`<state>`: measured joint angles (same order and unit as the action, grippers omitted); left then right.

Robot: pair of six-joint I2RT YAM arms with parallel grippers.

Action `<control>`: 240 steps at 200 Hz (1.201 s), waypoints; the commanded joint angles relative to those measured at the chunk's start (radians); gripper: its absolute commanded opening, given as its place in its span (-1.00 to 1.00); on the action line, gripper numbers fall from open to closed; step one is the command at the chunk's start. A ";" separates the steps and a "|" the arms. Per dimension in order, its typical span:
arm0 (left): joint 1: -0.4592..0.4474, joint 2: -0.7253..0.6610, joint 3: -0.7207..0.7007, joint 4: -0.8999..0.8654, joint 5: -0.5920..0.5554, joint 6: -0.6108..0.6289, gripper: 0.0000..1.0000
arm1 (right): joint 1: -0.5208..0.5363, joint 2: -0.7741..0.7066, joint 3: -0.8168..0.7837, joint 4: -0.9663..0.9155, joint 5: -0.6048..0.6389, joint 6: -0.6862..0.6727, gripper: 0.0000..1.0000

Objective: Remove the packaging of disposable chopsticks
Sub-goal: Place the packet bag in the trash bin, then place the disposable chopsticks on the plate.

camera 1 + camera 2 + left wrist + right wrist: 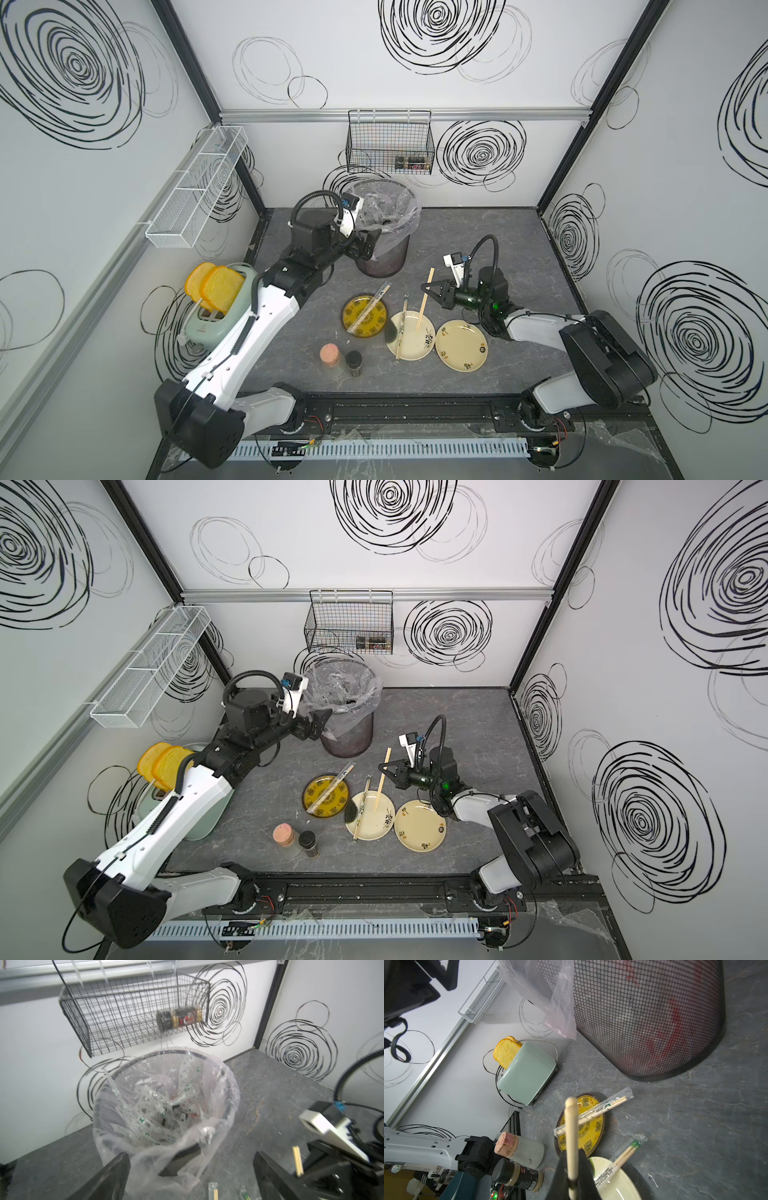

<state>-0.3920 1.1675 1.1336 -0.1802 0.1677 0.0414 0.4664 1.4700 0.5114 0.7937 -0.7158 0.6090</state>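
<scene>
Presently, nearest the robot's base, two jars stand side by side on the grey table (519, 257): one cork-stoppered jar (331, 356) and one black-lidded spice jar (354, 362).

Behind them lie three plates in a row: one yellow patterned plate (374, 322), one middle cream plate (422, 347) and one outer cream plate (461, 345), which carries nothing.

Three chopstick pairs are counted.
- The first wrapped pair (370, 308) lies diagonally across the yellow patterned plate, inside its clear printed sleeve (627, 1093).
- The second wrapped pair (401, 328) lies across the middle cream plate, also sleeved.
- The bare pair (423, 307) has no sleeve. The right gripper (426, 288) is clamped on it partway along. The pair is tilted, with its lower end over the middle cream plate.

One mint-green toaster (208, 328) with two bread slices (216, 282) stands by the left wall.

Further back stands one mesh wastebasket (384, 259) with a clear liner (409, 224). The left gripper (370, 245) hangs at the near rim with its jaws wide apart and nothing between them. Discarded sleeves (149, 1124) lie heaped inside; they overlap too much to count.

On the walls there is one white mesh shelf (195, 187) at the left. At the rear, one black wire basket (388, 143) holds one jar on its side (410, 161).
</scene>
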 commanded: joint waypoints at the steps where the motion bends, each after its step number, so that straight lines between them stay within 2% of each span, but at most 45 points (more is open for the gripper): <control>1: -0.049 -0.102 -0.079 0.054 0.174 -0.046 0.93 | -0.025 -0.063 0.047 -0.153 0.016 -0.035 -1.00; 36: -0.137 -0.183 -0.210 0.006 0.277 -0.003 0.93 | -0.074 -0.236 0.083 -0.490 0.076 -0.030 -1.00; 73: -0.160 -0.188 -0.305 0.003 0.428 -0.036 0.93 | -0.129 -0.393 0.105 -0.783 0.109 0.000 -1.00; 104: -0.176 -0.222 -0.335 -0.044 0.463 0.029 0.92 | -0.161 -0.458 0.122 -1.003 0.140 0.002 -1.00; 130: -0.179 -0.226 -0.377 -0.030 0.467 0.014 0.93 | -0.161 -0.459 0.165 -1.185 0.208 -0.051 -1.00; 166: -0.190 -0.185 -0.364 -0.082 0.455 0.041 0.92 | -0.161 -0.404 0.216 -1.327 0.343 -0.115 -1.00; 213: -0.220 -0.178 -0.371 -0.087 0.422 0.042 0.93 | -0.166 -0.267 0.271 -1.372 0.290 -0.134 -1.00; 240: -0.220 -0.179 -0.375 -0.091 0.405 0.043 0.92 | -0.174 -0.209 0.302 -1.413 0.307 -0.176 -1.00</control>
<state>-0.6086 0.9886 0.7654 -0.2752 0.5945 0.0639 0.3027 1.2308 0.7689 -0.5346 -0.4217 0.4805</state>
